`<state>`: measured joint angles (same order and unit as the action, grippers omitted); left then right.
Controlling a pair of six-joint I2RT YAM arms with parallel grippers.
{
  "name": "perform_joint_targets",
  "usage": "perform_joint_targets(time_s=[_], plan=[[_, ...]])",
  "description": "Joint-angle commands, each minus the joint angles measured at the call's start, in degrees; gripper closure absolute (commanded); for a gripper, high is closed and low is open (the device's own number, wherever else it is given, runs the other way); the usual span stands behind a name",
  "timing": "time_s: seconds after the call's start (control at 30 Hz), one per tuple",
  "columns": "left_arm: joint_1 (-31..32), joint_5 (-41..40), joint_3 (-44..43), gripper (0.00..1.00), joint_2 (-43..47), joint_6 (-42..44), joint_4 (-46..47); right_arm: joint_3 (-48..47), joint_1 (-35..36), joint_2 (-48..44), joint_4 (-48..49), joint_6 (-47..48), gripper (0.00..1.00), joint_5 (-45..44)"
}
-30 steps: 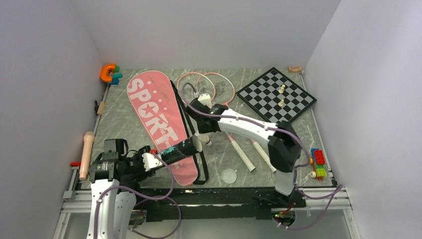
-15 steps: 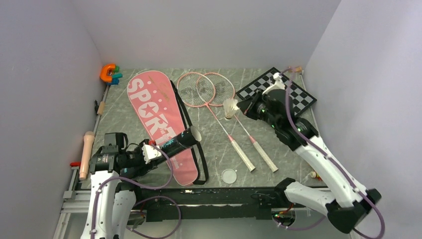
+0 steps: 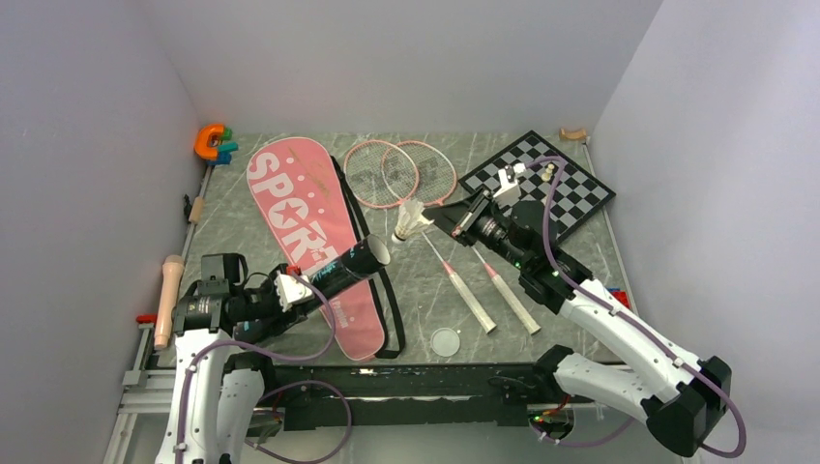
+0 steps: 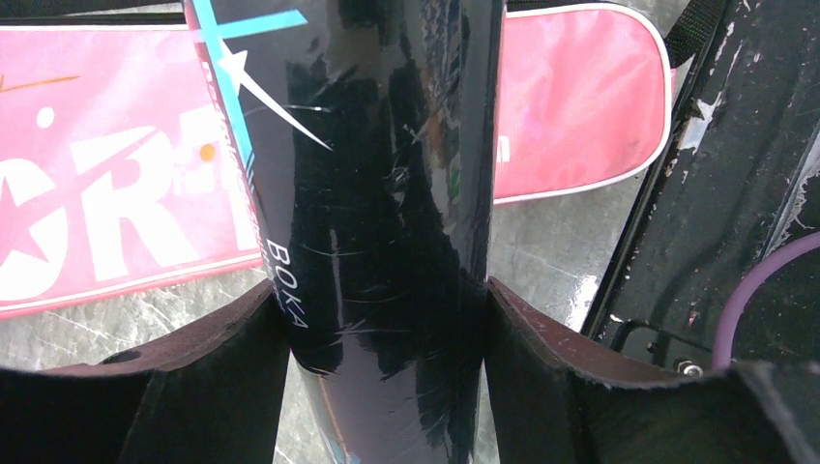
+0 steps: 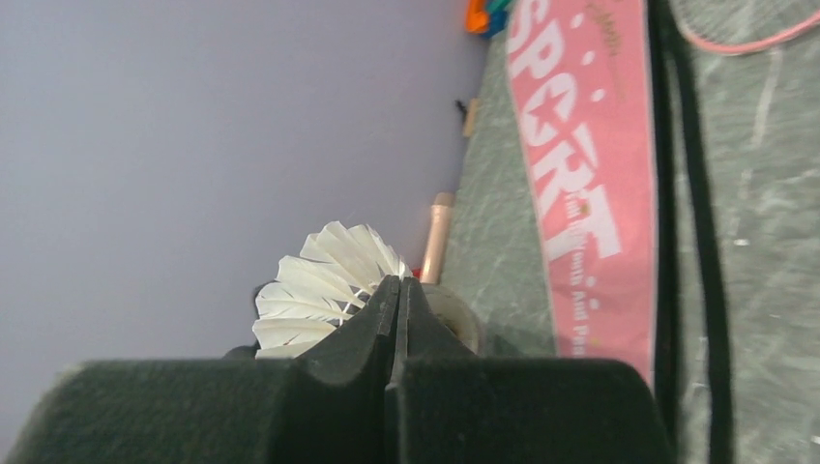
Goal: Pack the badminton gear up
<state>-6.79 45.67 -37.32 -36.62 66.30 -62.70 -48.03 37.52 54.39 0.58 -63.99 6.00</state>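
While the left gripper [image 3: 293, 292] clamped the dark tube [image 3: 345, 271], the right gripper [image 3: 443, 225] pinched a shuttlecock [image 3: 413, 222] above the table.
From 7 o'clock the left arm angled toward centre, with the tube tilted and its open mouth aimed at 2 o'clock over the pink bag [image 3: 290, 208]. The right arm extended from 5 o'clock up toward centre, fingers together on the shuttlecock, near the tube's mouth but apart. Both rackets [image 3: 401, 172] lay toward 12 o'clock, beside the bag.
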Motion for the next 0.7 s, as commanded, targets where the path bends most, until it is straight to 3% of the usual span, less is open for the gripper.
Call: perform_joint_targets(time_s=[0.0, 0.2, 0.67], plan=[[-0.24, 4.16, -2.79, 1.00, 0.09, -1.57, 2.97, 0.26, 3.14, 1.17, 11.46, -4.42, 1.00, -0.65], [-0.24, 4.55, -3.49, 1.00, 0.08, -2.96, 4.21, 0.05, 7.21, 4.31, 12.76, -4.45, 1.00, -2.92], [-0.18, 6.01, -4.03, 1.00, 0.64, -2.74, 3.81, 2.66, 8.55, 7.52, 16.03, -4.07, 1.00, -5.12]])
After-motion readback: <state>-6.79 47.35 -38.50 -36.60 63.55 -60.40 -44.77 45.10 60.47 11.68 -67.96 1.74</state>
